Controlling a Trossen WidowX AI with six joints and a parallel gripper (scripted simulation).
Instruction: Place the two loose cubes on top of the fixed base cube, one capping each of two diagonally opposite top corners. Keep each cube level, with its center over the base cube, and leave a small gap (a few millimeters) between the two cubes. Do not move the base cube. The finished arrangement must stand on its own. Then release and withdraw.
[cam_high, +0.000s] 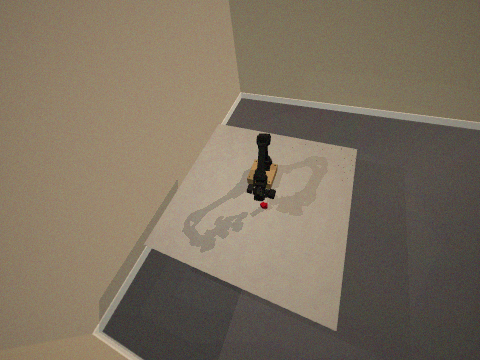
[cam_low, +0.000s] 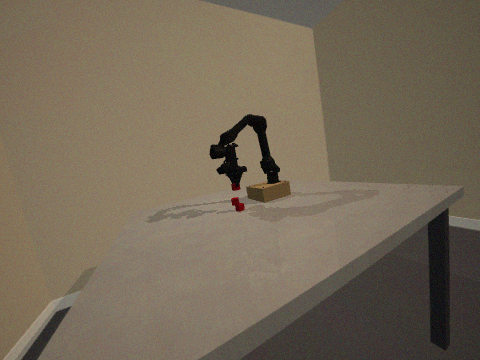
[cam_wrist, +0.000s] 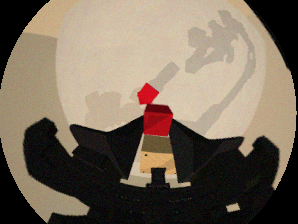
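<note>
My gripper (cam_low: 235, 184) (cam_wrist: 156, 119) is shut on a red cube (cam_low: 236, 188) (cam_wrist: 158, 125) and holds it in the air above the other two red cubes. In the exterior view, the fixed base cube (cam_low: 240, 207) stands on the table and the other loose cube (cam_low: 234, 201) sits on its upper left corner, offset from it. In the top view, these two cubes merge into one small red shape (cam_high: 264, 205) just in front of the arm; the held cube is hidden there. The wrist view shows them as one red shape (cam_wrist: 148, 94) beyond the held cube.
The arm stands on a wooden block (cam_high: 272, 175) (cam_low: 270, 192) (cam_wrist: 151, 161) behind the cubes. The pale table (cam_high: 300, 260) (cam_low: 240, 260) carries the arm's shadows. A wall (cam_high: 125, 75) rises beyond its left side.
</note>
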